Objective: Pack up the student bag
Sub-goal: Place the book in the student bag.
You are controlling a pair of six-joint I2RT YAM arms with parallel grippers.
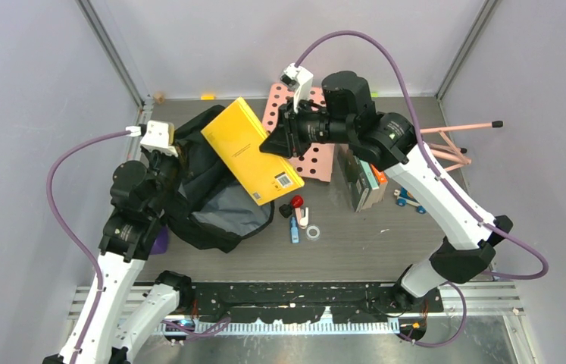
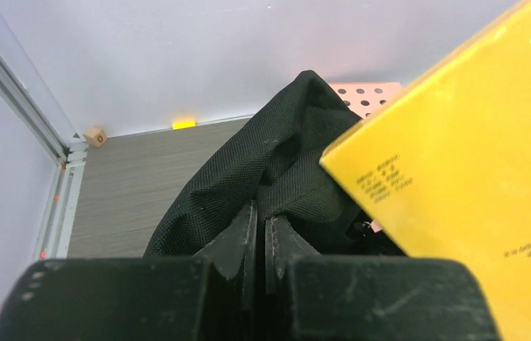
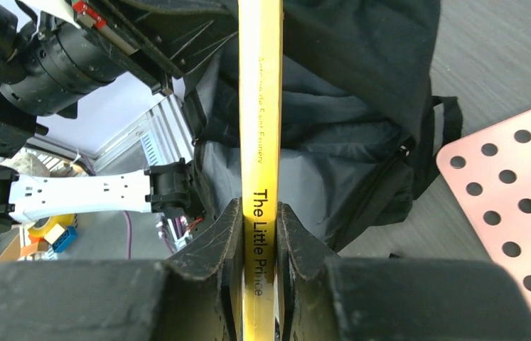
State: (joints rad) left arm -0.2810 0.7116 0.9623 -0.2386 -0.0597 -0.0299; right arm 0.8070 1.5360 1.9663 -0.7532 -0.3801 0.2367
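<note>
Two tools each grip something: the left tool (image 2: 261,217) is pinched fully shut on a fold of black fabric at the left side of the student bag (image 1: 202,163). The right tool (image 3: 262,213) clamps a yellow book (image 1: 248,148) by its spine, jaws parted only by its thickness. The bag is held up over the tabletop (image 1: 355,243) by the left tool, left of centre, its long axis seemingly running far to near and its open mouth with grey lining (image 1: 226,206) facing near-right beneath the book's lower corner.
</note>
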